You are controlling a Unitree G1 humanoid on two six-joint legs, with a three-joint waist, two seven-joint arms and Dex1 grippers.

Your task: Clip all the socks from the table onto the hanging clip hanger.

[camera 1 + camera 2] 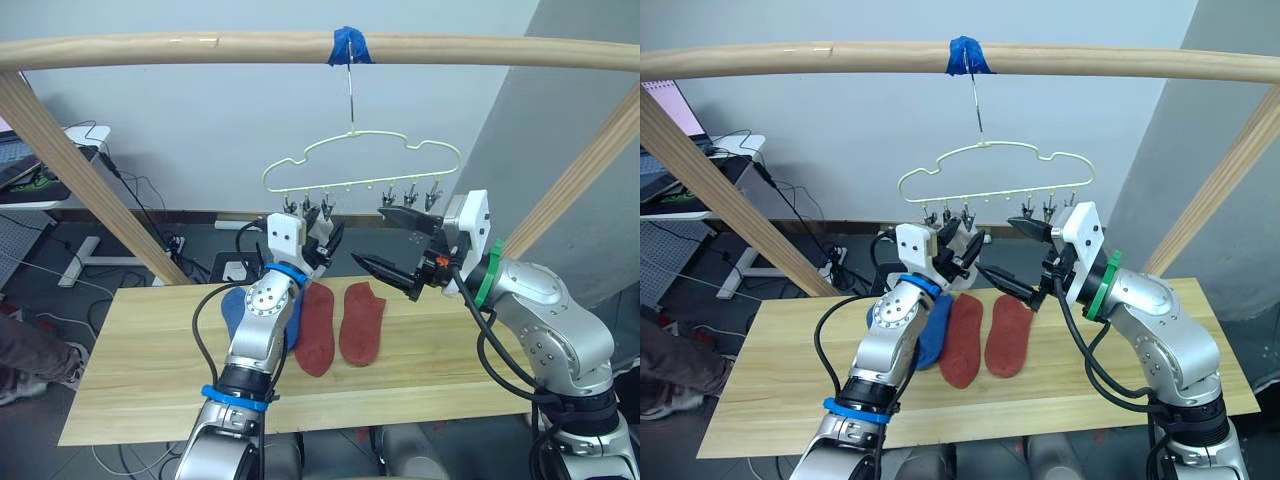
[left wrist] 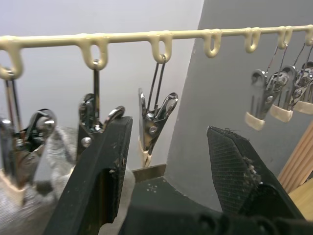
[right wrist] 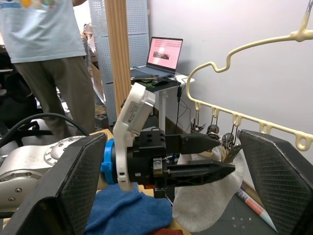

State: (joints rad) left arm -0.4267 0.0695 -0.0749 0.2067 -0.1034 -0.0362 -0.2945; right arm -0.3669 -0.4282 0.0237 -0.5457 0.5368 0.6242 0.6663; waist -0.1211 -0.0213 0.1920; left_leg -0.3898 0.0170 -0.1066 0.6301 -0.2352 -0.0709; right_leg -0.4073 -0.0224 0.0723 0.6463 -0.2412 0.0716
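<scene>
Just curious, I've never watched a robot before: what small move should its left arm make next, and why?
Probably close the left gripper, open beside the clip hanger, on a clip there: a grey sock already seems to be clipped.

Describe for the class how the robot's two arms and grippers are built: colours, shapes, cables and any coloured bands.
Both arms are rounded silver-grey metal segments with black cables looping alongside. The left arm wears blue rings at wrist and forearm; the right arm has a green ring. Each wrist carries a white boxy housing. The left gripper and right gripper each have two black tapering fingers with mesh-textured pads.
</scene>
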